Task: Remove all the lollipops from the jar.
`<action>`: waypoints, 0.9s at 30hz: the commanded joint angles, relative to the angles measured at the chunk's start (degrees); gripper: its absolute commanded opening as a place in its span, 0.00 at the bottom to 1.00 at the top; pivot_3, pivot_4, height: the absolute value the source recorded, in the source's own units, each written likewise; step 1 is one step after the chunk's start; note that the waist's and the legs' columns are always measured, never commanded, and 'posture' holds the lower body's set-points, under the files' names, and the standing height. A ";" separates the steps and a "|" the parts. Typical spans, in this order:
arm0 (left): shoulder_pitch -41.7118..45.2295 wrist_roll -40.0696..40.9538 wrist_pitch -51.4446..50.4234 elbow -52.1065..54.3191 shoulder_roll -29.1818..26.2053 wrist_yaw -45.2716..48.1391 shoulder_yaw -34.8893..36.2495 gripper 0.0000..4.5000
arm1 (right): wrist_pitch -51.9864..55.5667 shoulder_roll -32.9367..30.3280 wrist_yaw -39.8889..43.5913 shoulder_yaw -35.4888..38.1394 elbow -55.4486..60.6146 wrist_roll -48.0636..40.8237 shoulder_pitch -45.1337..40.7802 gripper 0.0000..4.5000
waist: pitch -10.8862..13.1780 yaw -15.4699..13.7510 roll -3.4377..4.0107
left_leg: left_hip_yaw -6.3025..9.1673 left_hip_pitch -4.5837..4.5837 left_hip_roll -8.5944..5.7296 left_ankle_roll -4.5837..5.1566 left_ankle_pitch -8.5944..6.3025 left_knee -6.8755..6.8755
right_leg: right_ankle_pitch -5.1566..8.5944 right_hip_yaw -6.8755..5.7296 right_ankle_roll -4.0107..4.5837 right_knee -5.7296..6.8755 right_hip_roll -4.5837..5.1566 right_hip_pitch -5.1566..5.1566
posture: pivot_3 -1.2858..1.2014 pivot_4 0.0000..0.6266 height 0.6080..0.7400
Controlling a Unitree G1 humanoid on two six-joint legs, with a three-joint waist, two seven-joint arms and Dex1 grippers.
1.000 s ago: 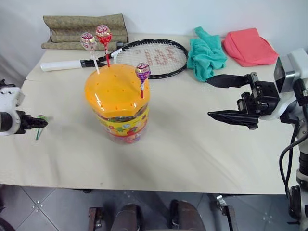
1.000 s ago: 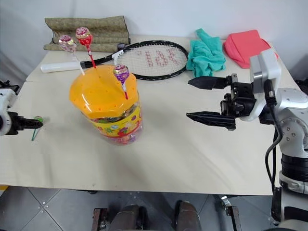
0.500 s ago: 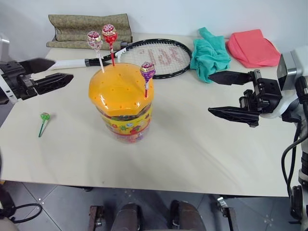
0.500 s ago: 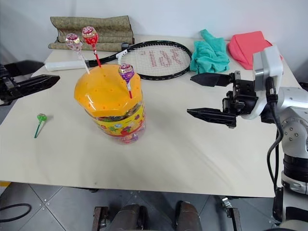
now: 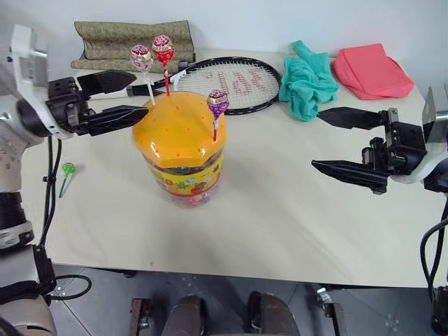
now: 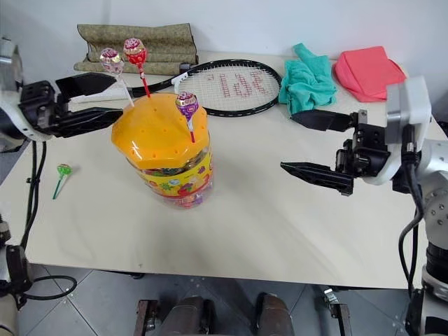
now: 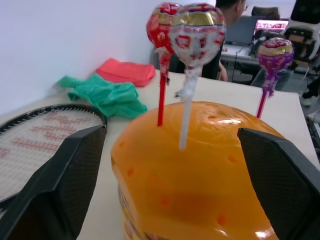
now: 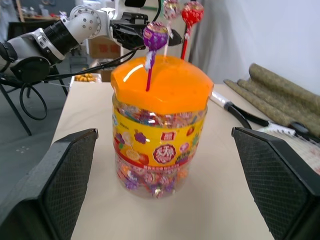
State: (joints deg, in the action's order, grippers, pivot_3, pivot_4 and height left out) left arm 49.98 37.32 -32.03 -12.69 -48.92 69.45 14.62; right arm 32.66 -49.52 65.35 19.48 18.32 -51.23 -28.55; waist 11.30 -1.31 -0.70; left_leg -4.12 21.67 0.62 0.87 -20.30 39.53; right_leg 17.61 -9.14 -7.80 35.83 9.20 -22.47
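The jar (image 5: 183, 171), a clear tub with a yellow label and an orange holed lid (image 5: 178, 129), stands mid-table. Three lollipops stick up from the lid: a pink-white one (image 5: 141, 54), a red one (image 5: 163, 47) and a purple one (image 5: 218, 102). A green lollipop (image 5: 67, 169) lies on the table left of the jar. My left gripper (image 5: 138, 93) is open and level beside the lid's left edge, its fingers pointing at the pink-white and red sticks (image 7: 186, 115) without touching them. Right of the jar, well apart from it, my right gripper (image 5: 318, 138) hangs open and empty.
Behind the jar lies a black racket (image 5: 227, 84). A teal cloth (image 5: 304, 70) and a red cloth (image 5: 371, 61) lie at the back right, a folded olive mat (image 5: 133, 38) at the back left. A person (image 7: 231, 12) sits in the room's background.
My left gripper rose from the table's left edge by the green lollipop and swung right to the jar's lid. The green lollipop stays lying on the table. The right gripper kept still.
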 commanded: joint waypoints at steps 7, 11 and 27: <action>4.59 -0.89 3.74 -2.57 1.74 2.18 -1.06 0.36 | 0.01 -1.84 -2.80 4.35 3.85 -2.36 2.08 1.00 | 0.00 0.06 0.00 | 0.01 0.01 0.01 0.01 0.00 0.03 | 0.00 -0.01 0.00 0.00 0.00 0.00 | 0.52 0.24 1.00; 5.71 -0.25 3.15 -1.93 2.03 1.91 -0.78 0.07 | -0.40 -2.23 -3.19 4.34 3.75 -2.51 2.27 1.00 | 0.00 0.01 0.00 | 0.02 0.02 0.01 0.02 -0.01 0.05 | 0.00 -0.01 0.00 0.00 0.00 0.00 | 0.52 0.24 1.00; 11.93 -2.99 -12.29 1.00 -5.73 -19.09 2.80 0.01 | -1.97 -2.31 -1.51 1.90 0.50 -1.03 -0.94 1.00 | 0.00 0.14 0.01 | 0.32 0.43 0.03 0.10 -0.06 0.46 | 0.00 -0.16 0.00 0.03 -0.01 -0.10 | 0.52 0.24 1.00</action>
State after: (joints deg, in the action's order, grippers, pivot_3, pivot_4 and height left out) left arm 61.89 35.72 -41.11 -11.93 -52.98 54.12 16.01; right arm 31.92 -51.15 63.35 20.52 18.67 -52.62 -28.62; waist 11.29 -1.17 -0.69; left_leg -3.80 22.10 0.65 0.98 -20.36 39.97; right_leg 17.61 -9.30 -7.80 35.86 9.20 -22.56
